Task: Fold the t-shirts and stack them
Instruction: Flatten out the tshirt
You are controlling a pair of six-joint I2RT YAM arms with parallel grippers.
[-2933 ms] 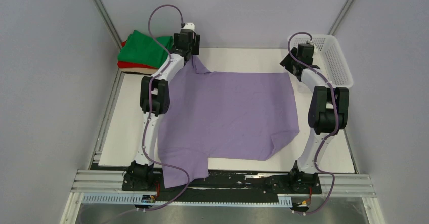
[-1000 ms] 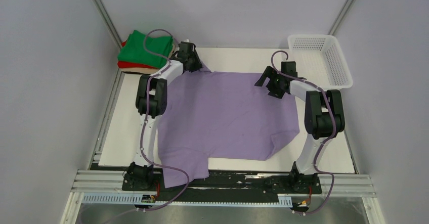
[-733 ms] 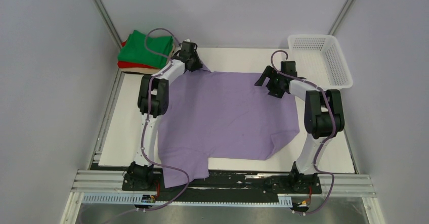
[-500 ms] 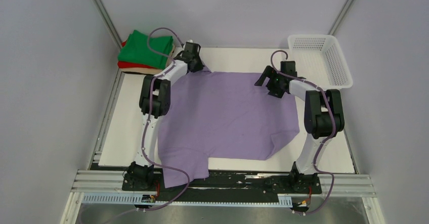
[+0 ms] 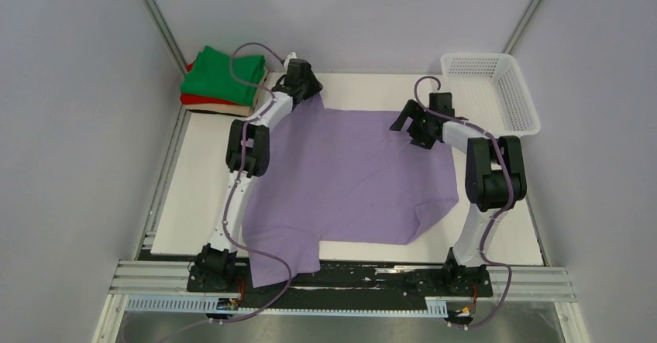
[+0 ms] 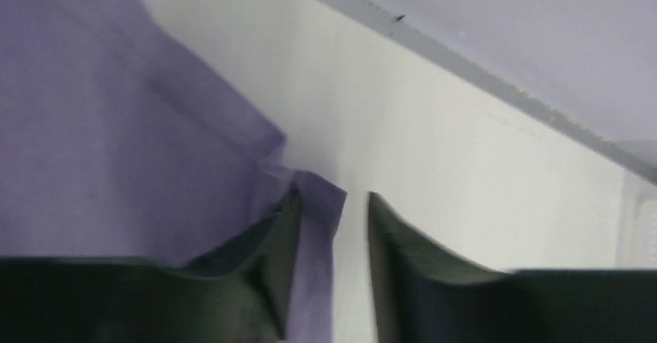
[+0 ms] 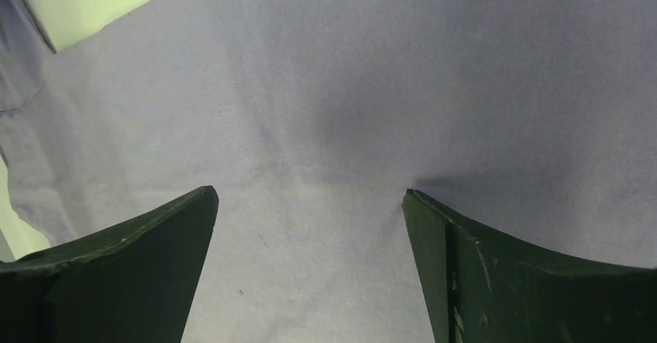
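Tabletop: arms outstretched, left tool, right tool low over lavender shirt.

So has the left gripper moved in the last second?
Yes. Seen from above, the left gripper has shifted right along the far edge of the table, away from the stack of folded shirts in the far-left corner.

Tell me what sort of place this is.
Most likely a robotics lab test cell: two robot arms bolted to a metal rail at a white table, plain partition walls around it, and a purple t-shirt spread near a folded stack.
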